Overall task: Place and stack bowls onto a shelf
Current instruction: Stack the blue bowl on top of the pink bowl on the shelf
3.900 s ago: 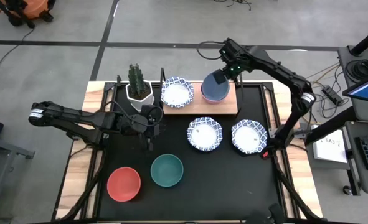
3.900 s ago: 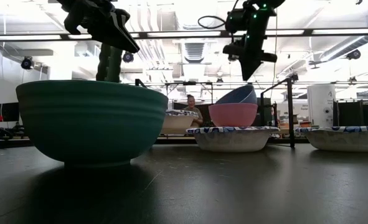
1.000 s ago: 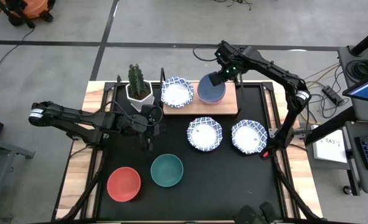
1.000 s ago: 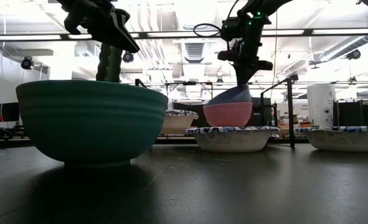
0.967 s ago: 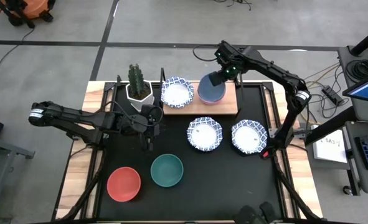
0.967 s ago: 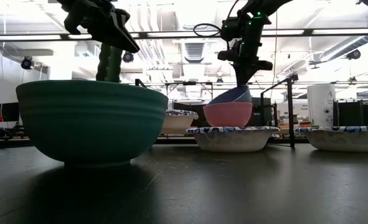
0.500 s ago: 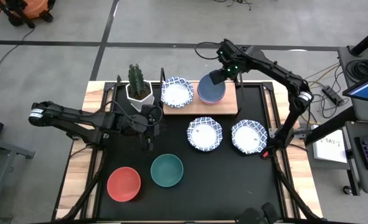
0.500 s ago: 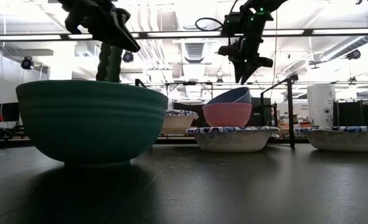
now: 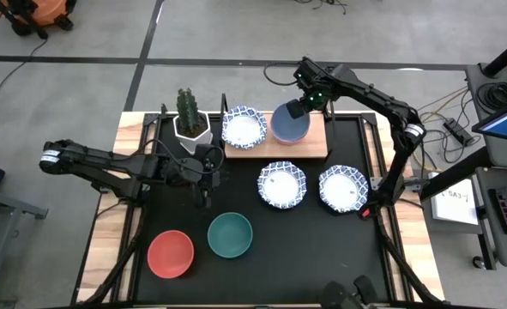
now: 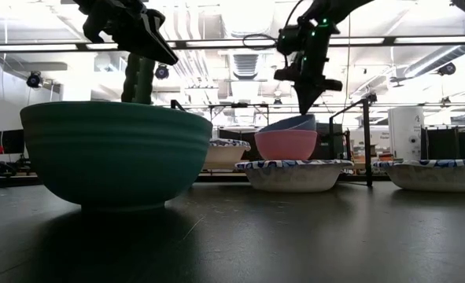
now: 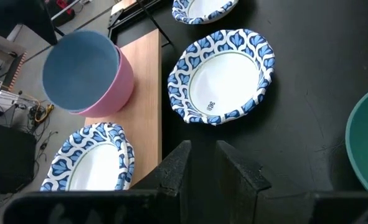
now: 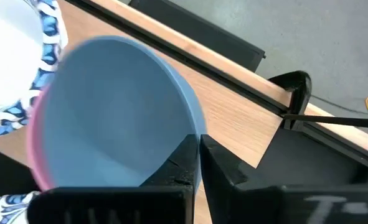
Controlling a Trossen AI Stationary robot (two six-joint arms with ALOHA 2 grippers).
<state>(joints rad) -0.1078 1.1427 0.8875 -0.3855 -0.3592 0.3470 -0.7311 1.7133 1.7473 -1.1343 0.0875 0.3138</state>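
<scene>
Right gripper (image 9: 297,108) has dropped back onto the blue bowl's (image 9: 289,125) rim.
Its fingers pinch that rim; the bowl sits tilted inside the pink bowl (image 10: 286,144) on the shelf (image 9: 315,147). Left gripper (image 9: 206,194) waits, nearly closed, empty.

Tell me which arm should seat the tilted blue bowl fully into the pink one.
Right. Its hand is already at the blue bowl, fingers closed on the rim, above the pink bowl on the shelf. The left hand hangs mid-table, beside the cactus pot.
</scene>
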